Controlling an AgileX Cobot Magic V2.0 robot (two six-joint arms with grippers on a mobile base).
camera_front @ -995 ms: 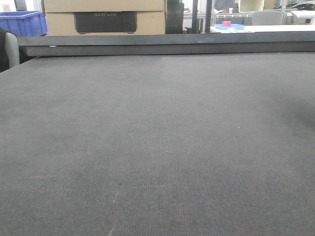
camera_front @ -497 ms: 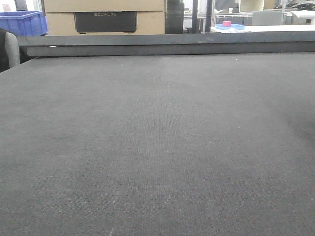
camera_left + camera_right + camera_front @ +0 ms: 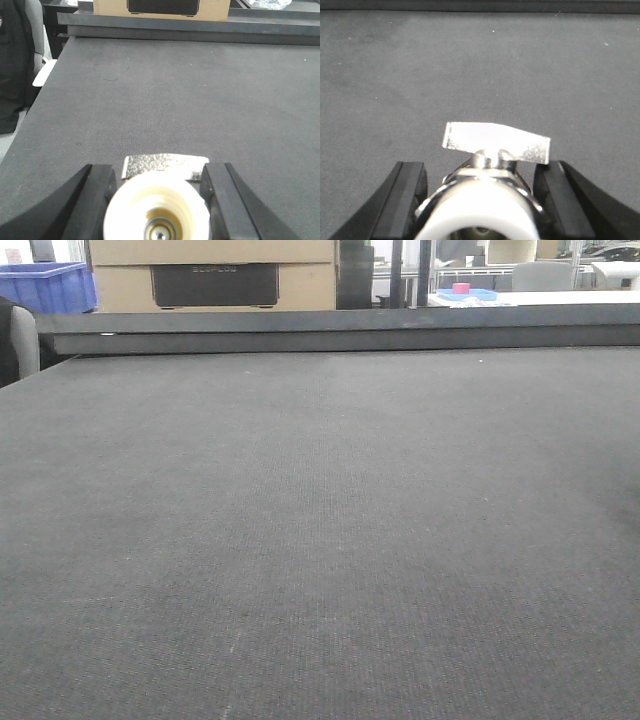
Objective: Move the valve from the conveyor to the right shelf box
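Observation:
The conveyor [image 3: 320,520] is a wide dark grey woven belt with a dark rail [image 3: 340,330] along its far edge. No valve or gripper shows in the front view. In the left wrist view, my left gripper [image 3: 159,170] has its black fingers against both sides of a valve [image 3: 157,205] with a cream round cap and a flat metal handle [image 3: 165,165], just above the belt. In the right wrist view, my right gripper [image 3: 480,167] has its fingers against a chrome valve [image 3: 480,200] with a white cap and a silver handle [image 3: 495,140].
Beyond the rail stand a cardboard box [image 3: 210,275], a blue crate [image 3: 45,285] at the far left and a blue tray with a pink object [image 3: 461,288] at the far right. The belt's left edge [image 3: 45,95] drops off beside a dark seat.
The front view has shifted very slightly. No valve or gripper enters it.

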